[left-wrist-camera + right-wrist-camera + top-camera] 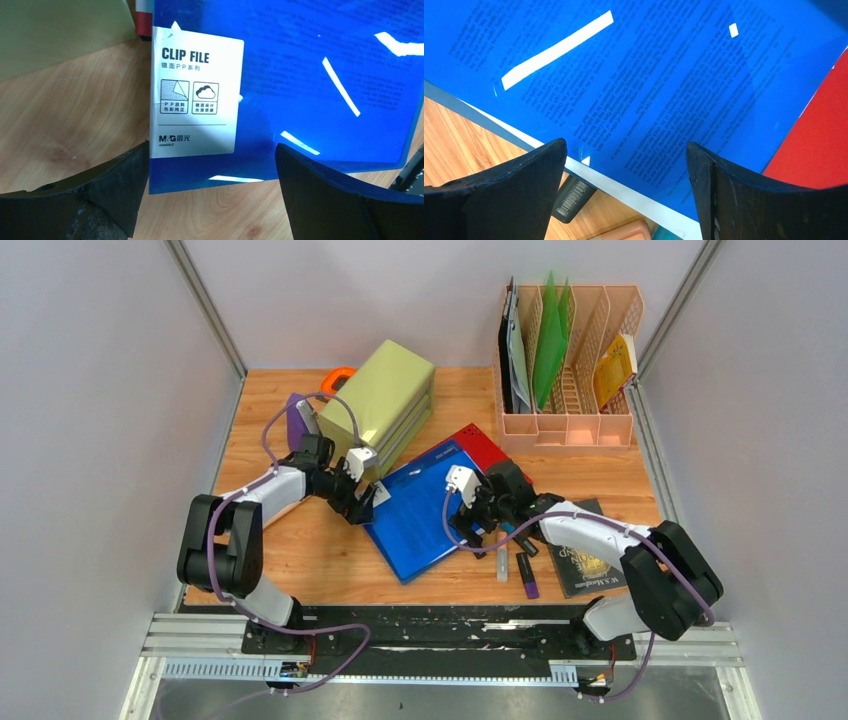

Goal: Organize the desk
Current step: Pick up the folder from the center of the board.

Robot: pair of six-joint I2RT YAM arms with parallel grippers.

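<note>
The wood-grain tabletop [320,550] spreads ahead of my 2 arm bases, its metal rail along the near edge. A blue clip file [425,505] lies aslant at its middle, overlapping a red folder [490,448]. An olive-green drawer chest [385,400] stands just beside the file's far left corner. A peach file rack [590,425] stands at the far right. A purple marker [527,577] and a dark book [580,560] lie near my right arm.

My left gripper [212,160] is spread wide over the file's left corner and holds nothing. My right gripper [626,155] gapes equally wide over the file's right edge, also empty.

The file's white label [195,97] reads "CLIP FILE" and "M&G".
</note>
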